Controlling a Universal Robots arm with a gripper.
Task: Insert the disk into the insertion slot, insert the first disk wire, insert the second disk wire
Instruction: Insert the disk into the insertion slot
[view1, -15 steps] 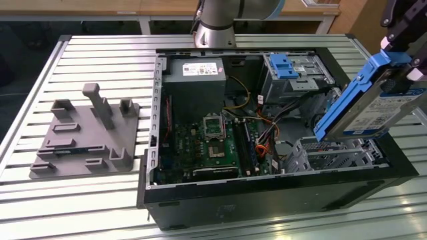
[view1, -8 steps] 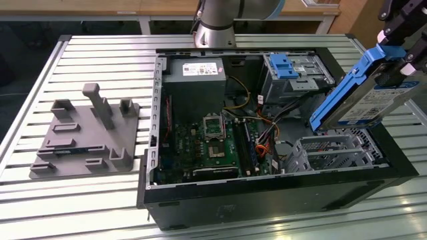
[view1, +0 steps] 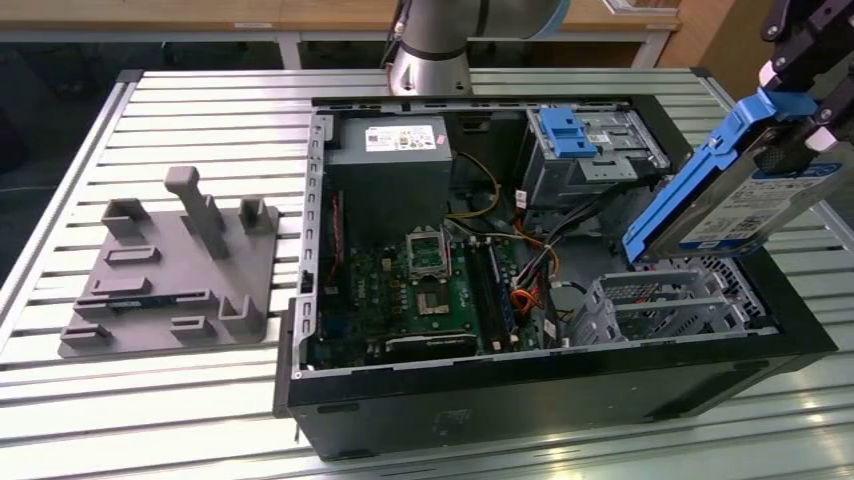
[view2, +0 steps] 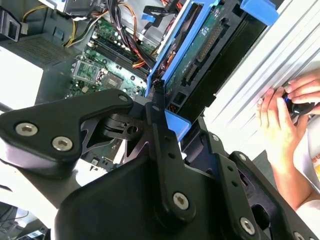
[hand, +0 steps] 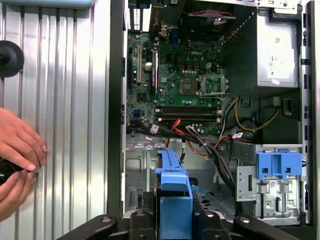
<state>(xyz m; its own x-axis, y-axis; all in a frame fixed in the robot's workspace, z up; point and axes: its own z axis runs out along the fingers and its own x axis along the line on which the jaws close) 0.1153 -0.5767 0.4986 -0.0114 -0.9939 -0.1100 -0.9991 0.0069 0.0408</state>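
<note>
- Gripper (hand: 175, 220) first, since it sits closest to the wrist cameras: its fingers are pressed together on the top end of the disk (view1: 761, 195). They pinch the blue carrier (hand: 172, 175) from both sides, and the hold looks secure to me.
- Just past the fingers, the second wrist view shows you the disk's green circuit side and its connector edge, with no wire plugged in.
- Below that, in the exterior view, the disk hangs steeply tilted. Its lower end is just above the insertion slot (view1: 667, 300), the low perforated silver cage at the near corner of the computer case (view1: 561, 375). As far as I can tell they are apart, and the cage holds nothing.
- Beside the cage, loose cables (view1: 541, 265) trail between it and the motherboard (view1: 427, 290). I cannot tell which of them are your two disk wires.
- Further in stands the taller grey bay (view1: 594, 150) with its blue latch (view1: 567, 130), and beyond the board is the power supply (view1: 387, 140).
- Off to the side, a person's hands (hand: 20, 145) rest on the slatted table (hand: 65, 75) around a small dark object, well apart from the disk.
- Farthest out, a grey fixture plate (view1: 174, 270) lies on the table to the exterior view's left.
- Progress, as I judge it: none of the three steps is complete. You are in the first one, with the disk lifted and brought over the slot but not seated. Both wire insertions remain.
</note>
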